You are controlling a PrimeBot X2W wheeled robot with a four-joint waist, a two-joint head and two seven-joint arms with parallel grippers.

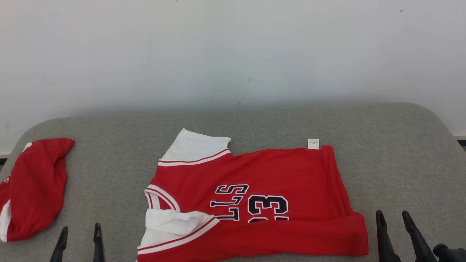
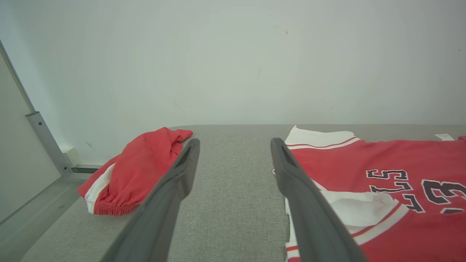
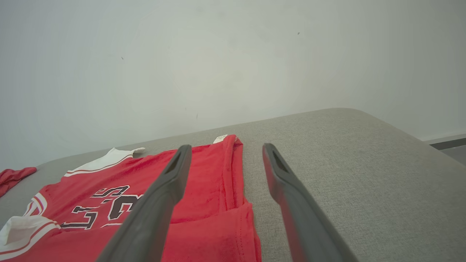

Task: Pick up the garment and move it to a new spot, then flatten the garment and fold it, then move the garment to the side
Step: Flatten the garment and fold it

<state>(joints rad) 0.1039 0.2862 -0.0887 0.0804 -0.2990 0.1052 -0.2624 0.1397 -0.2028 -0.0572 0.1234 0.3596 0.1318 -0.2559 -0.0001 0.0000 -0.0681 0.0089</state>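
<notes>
The garment (image 1: 262,203) is a red jersey with white sleeves and dark lettering, lying flat on the grey padded surface (image 1: 255,123), its near edge folded up over itself. It also appears in the left wrist view as the garment (image 2: 393,182) and in the right wrist view as the garment (image 3: 145,203). My left gripper (image 1: 80,233) stands open at the lower left, a little left of the jersey's sleeve, holding nothing. My right gripper (image 1: 395,218) stands open just right of the jersey's hem, empty too. Between the fingers of the left gripper (image 2: 233,145) lies bare surface; the right gripper (image 3: 224,151) is over bare surface beside the jersey's hem edge.
A second red and white garment (image 1: 32,185) lies bunched at the surface's left end, also seen as a bunched garment (image 2: 138,171). A pale wall (image 1: 233,54) rises behind the surface. Bare grey padding lies right of the jersey and behind it.
</notes>
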